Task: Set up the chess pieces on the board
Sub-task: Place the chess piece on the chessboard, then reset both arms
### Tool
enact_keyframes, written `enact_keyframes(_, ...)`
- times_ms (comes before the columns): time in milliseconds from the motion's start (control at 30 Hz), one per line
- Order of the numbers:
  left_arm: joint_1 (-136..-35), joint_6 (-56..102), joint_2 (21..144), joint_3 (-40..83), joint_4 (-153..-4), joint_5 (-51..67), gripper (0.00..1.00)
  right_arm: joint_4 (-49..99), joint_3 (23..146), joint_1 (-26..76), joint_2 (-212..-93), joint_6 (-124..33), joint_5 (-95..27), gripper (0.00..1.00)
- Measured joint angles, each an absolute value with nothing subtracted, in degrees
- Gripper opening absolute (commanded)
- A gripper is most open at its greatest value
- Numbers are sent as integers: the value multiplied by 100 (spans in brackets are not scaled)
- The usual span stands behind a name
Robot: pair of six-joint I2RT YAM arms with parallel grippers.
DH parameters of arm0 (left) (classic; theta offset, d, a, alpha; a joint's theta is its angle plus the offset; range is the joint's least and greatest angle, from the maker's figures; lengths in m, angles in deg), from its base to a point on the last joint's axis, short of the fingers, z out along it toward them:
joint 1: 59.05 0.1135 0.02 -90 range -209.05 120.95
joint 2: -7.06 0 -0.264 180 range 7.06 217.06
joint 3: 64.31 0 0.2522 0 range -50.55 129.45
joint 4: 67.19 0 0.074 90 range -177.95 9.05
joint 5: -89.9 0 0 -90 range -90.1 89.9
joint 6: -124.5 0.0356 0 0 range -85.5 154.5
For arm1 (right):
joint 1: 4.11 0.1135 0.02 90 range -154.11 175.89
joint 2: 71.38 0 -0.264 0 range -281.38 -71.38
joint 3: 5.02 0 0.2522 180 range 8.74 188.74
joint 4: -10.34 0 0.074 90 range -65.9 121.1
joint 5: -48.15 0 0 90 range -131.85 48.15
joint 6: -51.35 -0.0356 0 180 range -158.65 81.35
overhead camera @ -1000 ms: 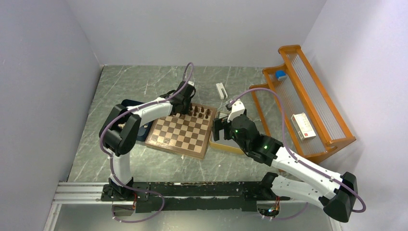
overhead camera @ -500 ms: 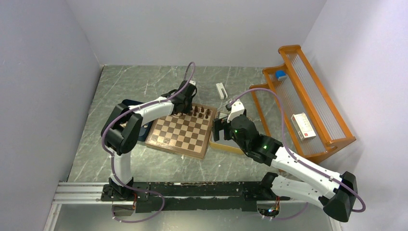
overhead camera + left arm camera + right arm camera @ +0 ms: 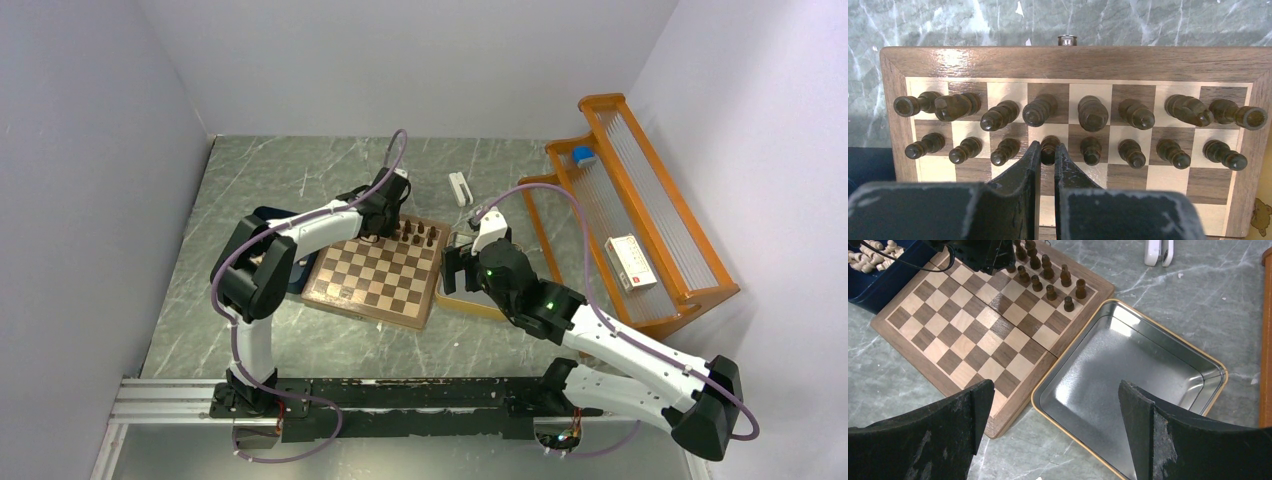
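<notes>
Left wrist view puts my left gripper point(image 3: 1048, 156) over the far end of the board point(image 3: 998, 62). Its fingers point(image 3: 1029, 167) are pressed together on a dark pawn point(image 3: 1049, 147) in the second rank. I come at it from above with a narrow pinch because the neighbours stand close on both sides, and a slim grip slips between them without nudging any. Around it the dark chess pieces point(image 3: 1093, 112) make two rows: eight along the back rank and, counting mine, eight pawns in front. Whether the pawn's base already sits on its square I can't quite tell from this angle, though it looks roughly in line with its row.

My right gripper point(image 3: 1055, 390) hangs spread wide above the yellow-rimmed tin tray point(image 3: 1220, 375), which lies just beside the board's right edge. It grips nothing, and I judge it is parked there to keep clear of the left arm's work. The light pieces point(image 3: 870, 255) lie heaped in a blue box point(image 3: 878, 290) off the board's left side, and the near ranks hold no men. So I judge the dark side is about complete and the light side not begun. Letting go calls for a gentle release and a straight lift, or the pawn may tip into its neighbours.
</notes>
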State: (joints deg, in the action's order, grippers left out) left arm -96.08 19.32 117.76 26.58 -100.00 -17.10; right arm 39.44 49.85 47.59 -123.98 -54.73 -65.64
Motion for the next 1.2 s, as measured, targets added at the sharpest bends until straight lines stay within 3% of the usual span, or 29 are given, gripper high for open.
enact_keyframes(100,-9610,1934,11776,2679,-10059,-1751,20,3944,4985,4759,-12400,-5473,-6564,100)
enact_keyframes(600,-9615,1941,11723,3042,-10335,-1756,36,3944,4934,4759,-12444,-5517,-6562,100)
enact_keyframes(867,-9617,1705,10788,3108,-10916,-1668,49,3957,4943,4759,-12569,-6140,-6411,100)
enact_keyframes(1033,-9619,1606,9330,3108,-10971,-1331,64,4451,5417,4759,-12792,-6968,-6520,100)
enact_keyframes(1067,-9621,1582,8971,3101,-10971,-1220,69,4562,5546,4759,-12827,-7079,-6562,100)
enact_keyframes(1133,-9628,1528,8427,3029,-10962,-1052,97,4822,5922,4759,-12901,-7331,-6664,100)
enact_keyframes(1200,-9628,1451,7918,2817,-10958,-894,98,5037,6224,4759,-12918,-7477,-6750,100)
